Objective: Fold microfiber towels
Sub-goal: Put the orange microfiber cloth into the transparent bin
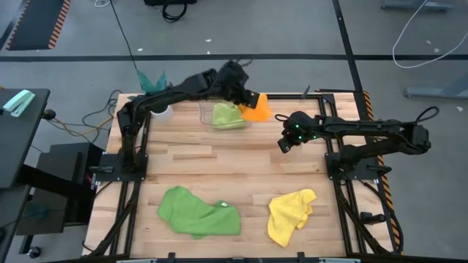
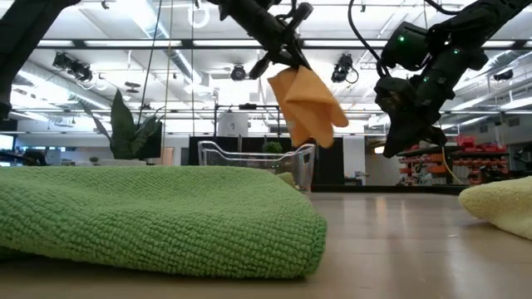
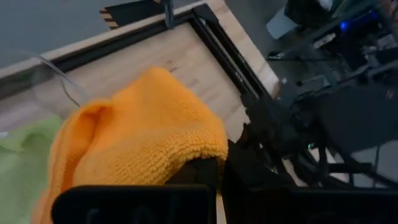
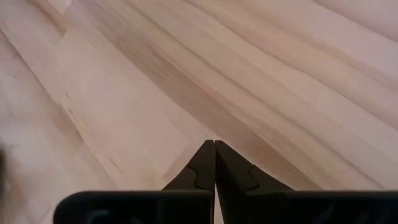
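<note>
Nearest the low camera lies the darker green towel (image 2: pixel 150 220), a thick rumpled heap on the front left part of the wooden table (image 1: pixel 219 172), and the high view shows it crumpled there (image 1: pixel 199 212). Beside it on the front right lies the yellow towel (image 1: pixel 289 215), also bunched and unfolded, its edge just showing in the low view (image 2: pixel 499 208). At the back of the table stands the clear plastic bin (image 1: pixel 223 117), and the light lime green towel (image 1: pixel 227 115) lies inside it. The left gripper (image 1: pixel 247 97) is raised above the back edge of the table just beside the bin, its fingers pinching a corner of the orange towel (image 2: pixel 306 104), which hangs down in the air in loose folds, clear of the table. From the left wrist camera the orange cloth (image 3: pixel 140 146) fills the area in front of the fingers, with a bit of lime green at the side. The right gripper (image 1: pixel 284 145) hovers above bare wood near the middle of the table, to the right of the bin, and its fingers (image 4: pixel 202 165) are pressed together with nothing between them. A teal-leaved plant (image 1: pixel 151 80) in a white pot stands at the back left corner.
</note>
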Action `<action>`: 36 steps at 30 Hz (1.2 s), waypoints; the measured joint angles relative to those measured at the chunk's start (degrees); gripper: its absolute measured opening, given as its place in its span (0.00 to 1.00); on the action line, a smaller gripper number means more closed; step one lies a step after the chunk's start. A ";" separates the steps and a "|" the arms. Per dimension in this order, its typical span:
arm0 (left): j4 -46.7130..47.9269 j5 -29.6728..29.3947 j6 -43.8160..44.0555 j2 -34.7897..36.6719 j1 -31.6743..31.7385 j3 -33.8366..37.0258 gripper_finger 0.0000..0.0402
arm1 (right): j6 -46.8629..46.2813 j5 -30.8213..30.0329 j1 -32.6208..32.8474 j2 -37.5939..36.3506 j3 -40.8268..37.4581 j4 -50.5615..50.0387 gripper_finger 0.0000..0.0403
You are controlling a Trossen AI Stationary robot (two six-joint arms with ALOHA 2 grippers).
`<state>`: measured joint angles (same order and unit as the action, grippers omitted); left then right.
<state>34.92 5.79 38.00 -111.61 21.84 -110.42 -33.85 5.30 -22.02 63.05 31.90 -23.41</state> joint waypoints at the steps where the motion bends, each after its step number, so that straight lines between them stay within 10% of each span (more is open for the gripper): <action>1: 0.33 0.91 -0.07 0.01 0.75 -0.30 0.02 | -0.01 -0.47 0.00 0.00 0.00 0.00 0.02; 36: 5.51 7.20 6.42 -4.81 5.31 -0.21 0.02 | 1.24 -1.88 0.00 0.01 -0.02 4.26 0.02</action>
<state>40.43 12.99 44.42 -116.42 27.15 -110.63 -32.61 3.42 -22.02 63.06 31.88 -19.15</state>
